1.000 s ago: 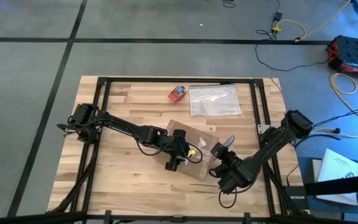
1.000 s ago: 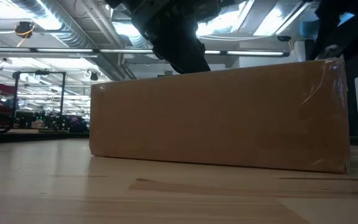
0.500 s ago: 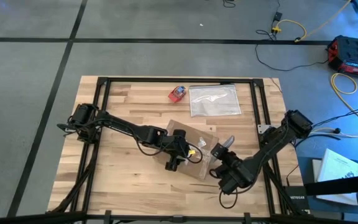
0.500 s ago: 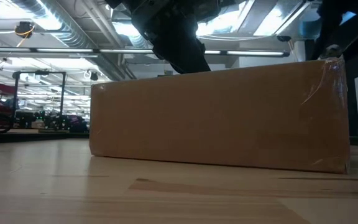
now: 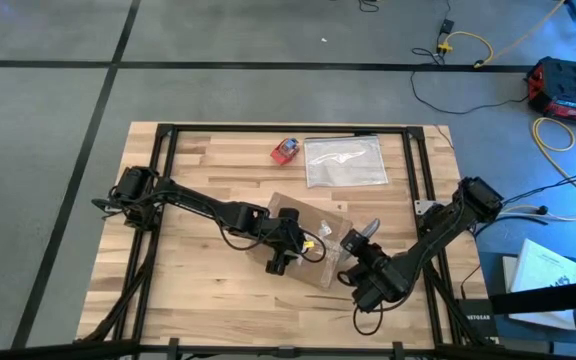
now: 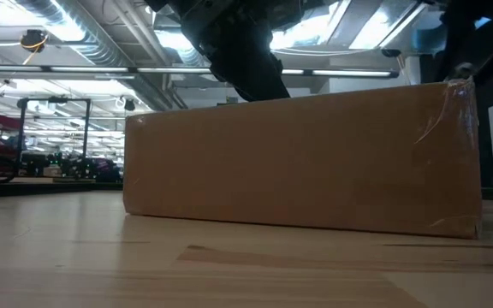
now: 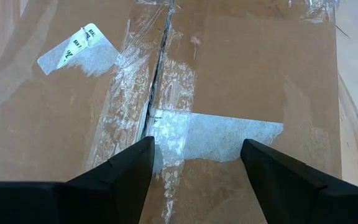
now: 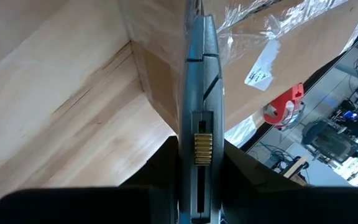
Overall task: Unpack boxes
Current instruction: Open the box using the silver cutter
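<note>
The brown cardboard box lies flat on the table's middle, flaps closed, with clear tape along its top seam. In the low view its near side wall spans the middle and right of the picture. My left gripper stands open over the box top, slanting down, one finger on each side of the seam. My right gripper, at the box's right corner, is shut on a grey utility knife with a yellow ribbed slider. My left gripper's fingertips are close over the box top; whether they touch it I cannot tell. My right gripper pinches the knife's handle between its two fingers. The knife lies along the fingers and runs out ahead of them, slanting down toward the box's taped corner edge. Its tip lies outside the picture.
At the table's far side a clear plastic bag lies flat, with a small red-and-blue object to its left. Bare wood lies to the left of and in front of the box. A black frame runs around the table.
</note>
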### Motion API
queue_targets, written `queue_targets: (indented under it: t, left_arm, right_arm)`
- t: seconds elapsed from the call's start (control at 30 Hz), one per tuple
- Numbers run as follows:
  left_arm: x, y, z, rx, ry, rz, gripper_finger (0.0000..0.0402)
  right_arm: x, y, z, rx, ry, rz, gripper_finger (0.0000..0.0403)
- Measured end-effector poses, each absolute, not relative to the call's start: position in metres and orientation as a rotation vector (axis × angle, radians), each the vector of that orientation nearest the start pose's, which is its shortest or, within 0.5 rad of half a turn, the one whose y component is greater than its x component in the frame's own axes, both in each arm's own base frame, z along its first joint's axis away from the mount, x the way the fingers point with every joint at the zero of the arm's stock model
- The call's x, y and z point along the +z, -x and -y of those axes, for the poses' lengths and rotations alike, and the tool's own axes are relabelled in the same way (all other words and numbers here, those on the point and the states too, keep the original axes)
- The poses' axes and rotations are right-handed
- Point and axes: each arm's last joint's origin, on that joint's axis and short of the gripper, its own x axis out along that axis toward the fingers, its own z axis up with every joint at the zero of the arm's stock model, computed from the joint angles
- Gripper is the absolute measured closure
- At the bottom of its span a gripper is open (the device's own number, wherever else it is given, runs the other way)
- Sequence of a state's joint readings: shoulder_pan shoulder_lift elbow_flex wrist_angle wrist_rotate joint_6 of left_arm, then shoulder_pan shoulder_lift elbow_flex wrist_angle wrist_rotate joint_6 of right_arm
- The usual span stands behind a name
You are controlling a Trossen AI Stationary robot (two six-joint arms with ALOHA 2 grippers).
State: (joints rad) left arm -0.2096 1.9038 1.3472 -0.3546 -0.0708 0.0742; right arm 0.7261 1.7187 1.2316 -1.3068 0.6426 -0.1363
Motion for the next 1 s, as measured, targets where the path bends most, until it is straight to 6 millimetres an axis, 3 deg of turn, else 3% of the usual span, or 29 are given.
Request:
queue_targets:
  t: [1.0]
  left_arm:
    - [0.1981,-0.3967,0.0823,-0.158,-0.186,-0.900,0.0167]
  right_arm:
    - [0.2144,-0.2238,-0.1752,0.145,1.251,-1.394,0.0342]
